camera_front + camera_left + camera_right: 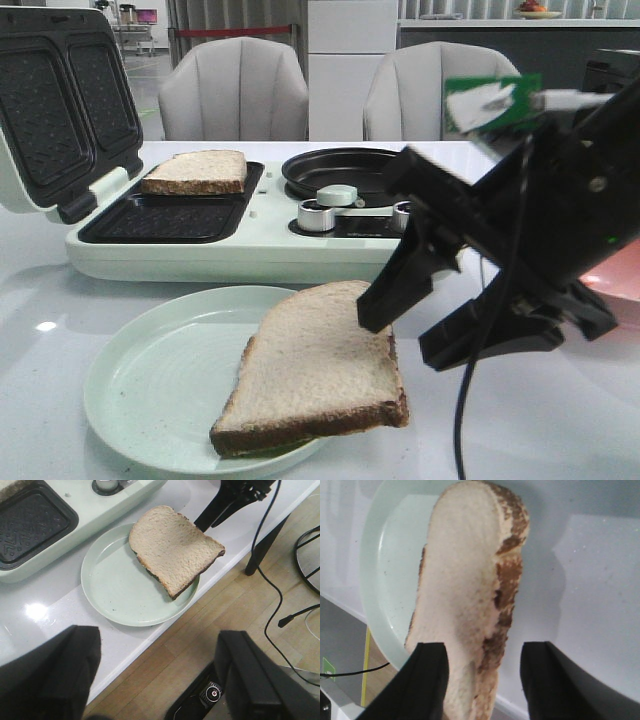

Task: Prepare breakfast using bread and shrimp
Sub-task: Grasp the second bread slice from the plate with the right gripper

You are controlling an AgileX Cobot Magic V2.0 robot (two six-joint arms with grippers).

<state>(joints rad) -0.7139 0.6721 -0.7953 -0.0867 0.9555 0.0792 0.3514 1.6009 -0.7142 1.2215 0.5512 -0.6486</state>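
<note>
Standing on the white table [580,420], the pale green sandwich maker [230,250] serves as the reference point; its lid [65,110] is raised at the far left, exposing two dark ribbed plates. One bread slice [196,172] lies flat on the rear cooking plate of that appliance. A black round pan [335,170] sits on the appliance's right half, with control knobs [318,215] in front of it. Two grey chairs [235,90] stand behind the appliance, beyond the table.

In front of the sandwich maker, toward the table's near edge, rests a round pale green plate [140,390]. A second bread slice [315,370] is tilted above it, its lower crust end touching the plate rim, its upper end raised toward the appliance.

The right gripper [395,335] reaches in from the right of the appliance. Its black fingers [430,680] are spread moderately; one lies against the face of the tilted slice, the other stands clear of the crust, so a firm clamp cannot be confirmed.

The left gripper [157,675] hovers off the table's near edge, fingers [55,675] spread wide, holding nothing.

No shrimp is discernible.
</note>
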